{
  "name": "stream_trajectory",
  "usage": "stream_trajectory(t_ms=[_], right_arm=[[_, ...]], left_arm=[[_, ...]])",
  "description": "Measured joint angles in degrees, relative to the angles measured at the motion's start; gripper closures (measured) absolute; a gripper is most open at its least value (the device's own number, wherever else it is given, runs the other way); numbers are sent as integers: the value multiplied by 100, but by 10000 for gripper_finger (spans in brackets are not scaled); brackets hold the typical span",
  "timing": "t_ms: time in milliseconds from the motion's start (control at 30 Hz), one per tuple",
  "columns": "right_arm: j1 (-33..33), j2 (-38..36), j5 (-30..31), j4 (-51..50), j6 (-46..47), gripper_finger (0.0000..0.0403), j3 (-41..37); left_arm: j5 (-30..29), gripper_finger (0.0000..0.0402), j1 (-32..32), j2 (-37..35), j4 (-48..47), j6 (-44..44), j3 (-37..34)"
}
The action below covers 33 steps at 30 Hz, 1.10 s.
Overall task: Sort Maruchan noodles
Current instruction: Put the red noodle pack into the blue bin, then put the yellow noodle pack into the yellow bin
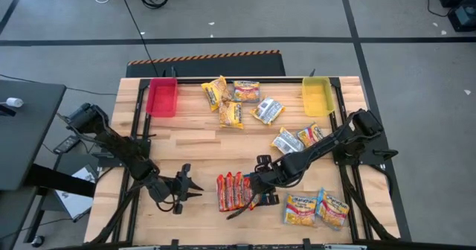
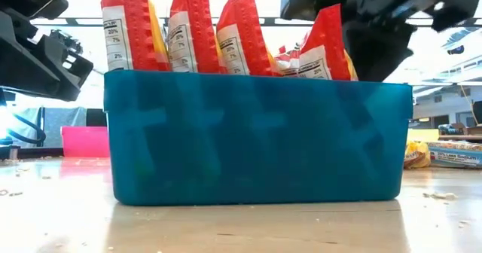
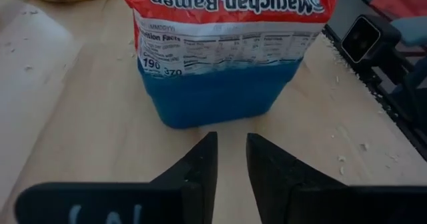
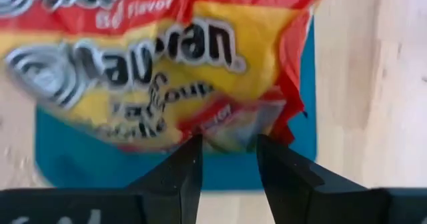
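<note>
The wooden table (image 1: 193, 149) carries everything, and the teal tray (image 2: 256, 136) near its front edge serves as the anchor. In the low view four red-orange packets (image 2: 241, 31) stand upright in that tray, leaning side by side with their nutrition panels showing. From above they read as a row of red-orange strips (image 1: 233, 190).

Well behind the tray, at the far left corner, sits the red bin (image 1: 162, 97), and at the far right corner the yellow bin (image 1: 317, 96); neither shows any packet inside. Between the two bins, behind the tray, lies a loose cluster of yellow-orange packets (image 1: 232, 101). Two more packets (image 1: 297, 139) lie behind and to the right of the tray, and a blue-trimmed pair (image 1: 317, 208) lies just to its right near the front edge.

The right gripper (image 4: 229, 159) is at the tray's right end. Its fingers (image 4: 183, 167) are parted a little, with the crumpled lower edge of the rightmost packet (image 4: 153, 71) sitting at their tips; whether they actually pinch the wrapper is hard to tell from this close view.

The left gripper (image 3: 230, 159) waits just left of the tray, its fingers nearly together with only a slim gap, holding nothing, pointed at the tray's end wall and apart from it.
</note>
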Motion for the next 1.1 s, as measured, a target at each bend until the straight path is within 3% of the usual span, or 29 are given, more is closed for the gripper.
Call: stream_trajectory(t_ms=[167, 267, 433, 533, 733, 833, 933, 1000, 1100], right_arm=[[-152, -35, 8, 1123, 202, 258, -570], [-192, -30, -4, 1238, 217, 258, -574], [-190, -141, -333, 195, -92, 258, -14], [-187, -369, -236, -570, -59, 258, 523], [-357, -876, 992, -1432, 117, 250, 1041], [-708, -1142, 1700, -1779, 293, 243, 1023], [-1188, -1318, 2039, -1990, 458, 238, 916], [-1531, -1364, 1949, -2125, 463, 237, 779], [-1914, -1345, 1322, -2266, 412, 238, 329]], left_arm=[[14, 338, -69, 184, 398, 47, -1], [-72, 340, -75, 187, 423, 50, -2], [-212, 340, -75, 72, 385, 370, -2], [-230, 340, -75, -184, 161, 509, -2], [-378, 340, -77, -841, -508, 597, -2], [-747, 340, -67, -888, -425, 793, 2], [-890, 340, -27, -886, -460, 964, 2], [-785, 340, 4, -884, -558, 965, 2], [-749, 340, -5, -884, -571, 871, 2]])
